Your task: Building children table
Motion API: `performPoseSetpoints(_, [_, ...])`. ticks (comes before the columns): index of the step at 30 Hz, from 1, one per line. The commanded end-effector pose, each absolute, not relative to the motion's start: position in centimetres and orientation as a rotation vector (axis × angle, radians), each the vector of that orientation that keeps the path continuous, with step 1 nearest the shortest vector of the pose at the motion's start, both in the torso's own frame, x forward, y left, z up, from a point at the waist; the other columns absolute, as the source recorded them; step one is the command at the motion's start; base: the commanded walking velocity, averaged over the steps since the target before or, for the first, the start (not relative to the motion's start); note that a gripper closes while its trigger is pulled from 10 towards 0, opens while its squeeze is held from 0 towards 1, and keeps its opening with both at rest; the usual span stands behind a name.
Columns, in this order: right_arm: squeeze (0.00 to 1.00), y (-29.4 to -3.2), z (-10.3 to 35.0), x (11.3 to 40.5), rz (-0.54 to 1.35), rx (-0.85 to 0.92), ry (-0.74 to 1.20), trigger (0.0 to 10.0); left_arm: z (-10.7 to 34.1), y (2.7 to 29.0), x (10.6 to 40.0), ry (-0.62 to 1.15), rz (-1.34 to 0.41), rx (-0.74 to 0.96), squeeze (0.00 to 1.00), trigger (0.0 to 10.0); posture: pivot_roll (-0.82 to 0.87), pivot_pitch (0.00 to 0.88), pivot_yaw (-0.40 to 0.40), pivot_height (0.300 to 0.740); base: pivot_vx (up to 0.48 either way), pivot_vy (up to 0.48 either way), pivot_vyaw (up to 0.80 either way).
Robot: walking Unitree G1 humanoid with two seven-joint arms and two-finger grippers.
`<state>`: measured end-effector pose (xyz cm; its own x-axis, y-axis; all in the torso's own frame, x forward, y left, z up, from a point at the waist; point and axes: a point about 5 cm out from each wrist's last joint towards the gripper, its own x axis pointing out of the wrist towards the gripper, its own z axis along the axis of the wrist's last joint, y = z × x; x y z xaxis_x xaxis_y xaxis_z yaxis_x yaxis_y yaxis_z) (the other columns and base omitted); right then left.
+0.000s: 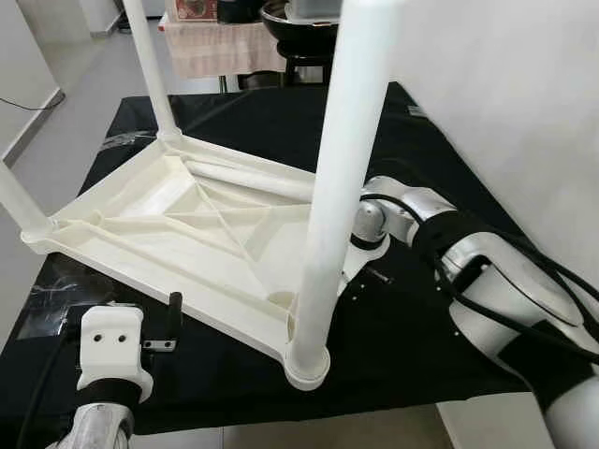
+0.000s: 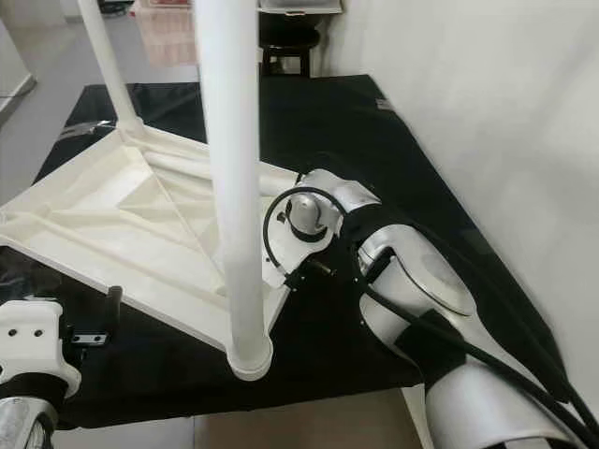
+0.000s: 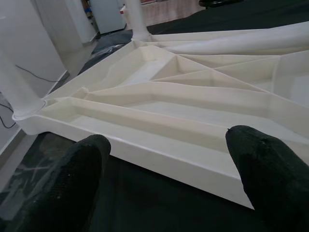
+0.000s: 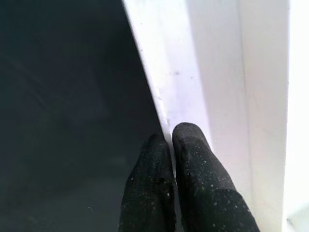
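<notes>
On the black desk [image 1: 412,355], the stiff, light tabletop [image 1: 187,234] suited rim grips; left pincer [image 3: 169,164] gaped empty at seven o'clock, right pincer [image 4: 170,145] closed against its edge.

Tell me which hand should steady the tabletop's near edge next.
Probably the left hand: its fingers are open, facing the upturned tabletop edge. The right hand is shut, tips against the rim on the tabletop's other side.
</notes>
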<state>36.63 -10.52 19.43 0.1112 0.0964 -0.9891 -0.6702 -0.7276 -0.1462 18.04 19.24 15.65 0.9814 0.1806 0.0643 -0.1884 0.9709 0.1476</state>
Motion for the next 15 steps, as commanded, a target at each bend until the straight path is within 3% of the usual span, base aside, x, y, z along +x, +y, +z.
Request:
performPoseSetpoints(1, [0.00,-12.3,16.9,35.4,1.813,-1.663,0.691,0.0,15.6,19.5,17.9,-0.036,0.189,0.172,0.00,10.0,0.04,0.089,-0.053,0.740,0.000,0.000,0.00])
performPoseSetpoints(4, [0.00,-13.6,16.5,34.0,1.910,-1.505,0.676,0.0,15.7,19.4,18.0,-0.037,0.181,0.174,0.00,10.0,0.03,0.099,-0.049,0.740,0.000,0.000,0.00])
performPoseSetpoints(6, [0.00,-13.6,16.5,34.0,1.910,-1.505,0.676,0.0,15.7,19.4,18.0,-0.037,0.181,0.174,0.00,10.0,0.03,0.099,-0.049,0.740,0.000,0.000,0.00])
performPoseSetpoints(7, [0.00,-12.2,16.3,32.2,1.984,-1.310,0.562,0.0,15.6,19.3,18.0,-0.036,0.177,0.173,0.00,10.0,0.03,0.099,-0.047,0.740,0.000,0.000,0.00])
performPoseSetpoints(10, [0.00,-11.5,16.3,31.6,2.010,-1.242,0.521,0.0,15.6,19.3,18.0,-0.035,0.176,0.173,0.00,10.0,0.03,0.099,-0.047,0.740,0.000,0.000,0.00])
performPoseSetpoints(11, [0.00,-9.9,16.1,31.8,1.991,-1.191,0.450,0.0,15.6,19.2,18.0,-0.035,0.175,0.173,0.00,10.0,0.03,0.098,-0.046,0.740,0.000,0.000,0.00])
performPoseSetpoints(14, [0.00,-9.9,16.1,31.8,1.991,-1.191,0.450,0.0,15.6,19.2,18.0,-0.035,0.175,0.173,0.00,10.0,0.03,0.098,-0.046,0.740,0.000,0.000,0.00])
performPoseSetpoints(15, [0.00,-5.8,15.2,33.1,1.830,-1.108,0.346,0.0,15.7,19.3,18.1,-0.038,0.173,0.177,0.00,10.0,0.04,0.096,-0.044,0.740,0.000,0.000,0.00])
